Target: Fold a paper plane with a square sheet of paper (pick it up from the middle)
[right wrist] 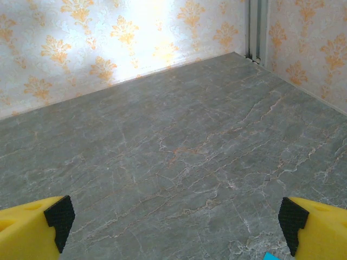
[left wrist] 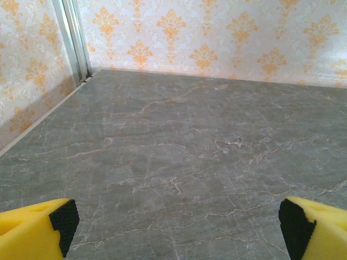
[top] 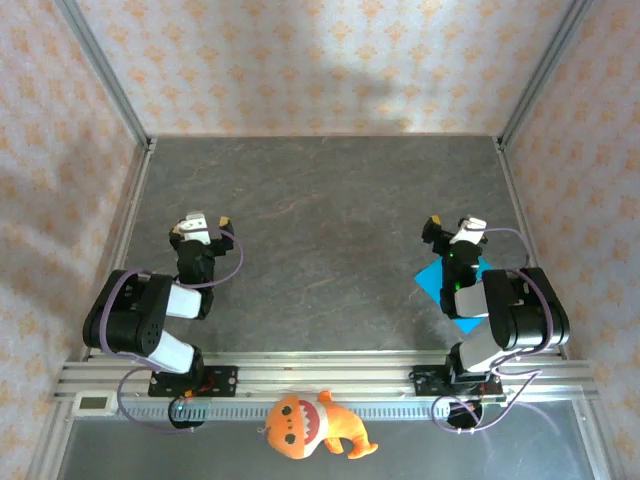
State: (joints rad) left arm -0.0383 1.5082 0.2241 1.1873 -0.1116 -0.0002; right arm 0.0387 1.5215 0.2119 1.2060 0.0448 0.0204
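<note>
The square sheet of paper (top: pixel 433 279) is bright cyan-blue and lies flat on the grey table under my right arm, which covers most of it. One tiny corner of the square sheet of paper (right wrist: pixel 270 257) peeks in at the bottom edge of the right wrist view. My right gripper (top: pixel 452 227) stands open just beyond the sheet, nothing between its yellow fingers (right wrist: pixel 317 227). My left gripper (top: pixel 207 222) is open too, over bare table at the left, its yellow fingers (left wrist: pixel 32 230) far apart.
An orange plush toy (top: pixel 312 424) lies on the rail in front of the arm bases. Patterned walls with metal corner posts (top: pixel 105 80) close the table on three sides. Grey marbled table (top: pixel 320 220) stretches between and beyond both grippers.
</note>
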